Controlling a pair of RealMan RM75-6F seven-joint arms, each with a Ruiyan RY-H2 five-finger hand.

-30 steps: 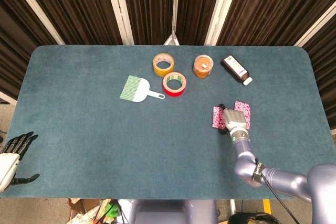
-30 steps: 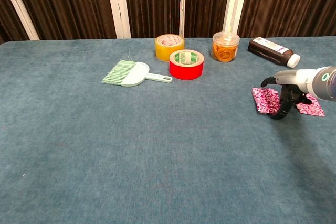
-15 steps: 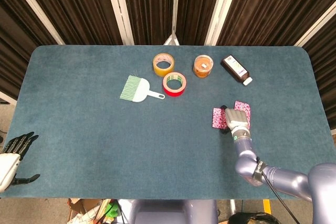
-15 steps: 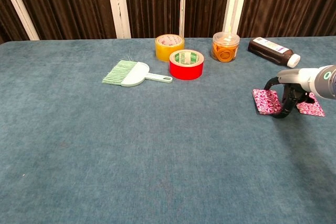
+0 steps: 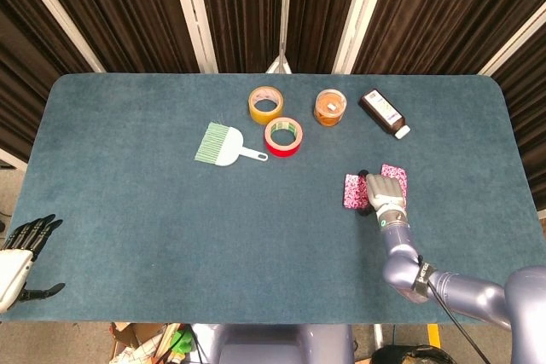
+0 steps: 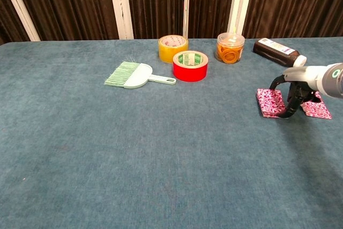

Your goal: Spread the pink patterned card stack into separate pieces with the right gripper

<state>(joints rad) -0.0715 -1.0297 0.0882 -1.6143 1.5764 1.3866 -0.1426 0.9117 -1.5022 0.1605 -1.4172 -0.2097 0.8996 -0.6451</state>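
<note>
**Right hand set between two pink patterned cards near the table's right edge**

Head view: The blue-green table (image 5: 128, 210) carries a cluster of things toward its far edge: a yellow tape roll (image 5: 265, 104), a red tape roll (image 5: 283, 136) just in front of it, an orange-filled jar (image 5: 330, 106), a dark bottle (image 5: 383, 113) lying on its side, and a pale green hand brush (image 5: 223, 145) to the left of the tapes. Toward the right edge, nearer the middle of the table's depth, lie the pink patterned cards. One card (image 5: 354, 191) shows to the left of the right hand (image 5: 383, 195); the other card (image 5: 396, 178) shows to its right. The hand covers the strip between them, so whether the two touch cannot be told here. The left hand (image 5: 24, 251) hangs off the near left corner, dark fingers apart, holding nothing.

Chest view: The right hand (image 6: 296, 90) reaches in from the right edge, dark fingers (image 6: 289, 109) curled downward, their tips at the near right edge of the left card (image 6: 270, 103). Whether the tips press it cannot be told, nor whether the hand grips anything. The right card (image 6: 317, 108) lies flat beyond the fingers, apart from the left one. Both cards sit well in front of the dark bottle (image 6: 277, 51).
</note>
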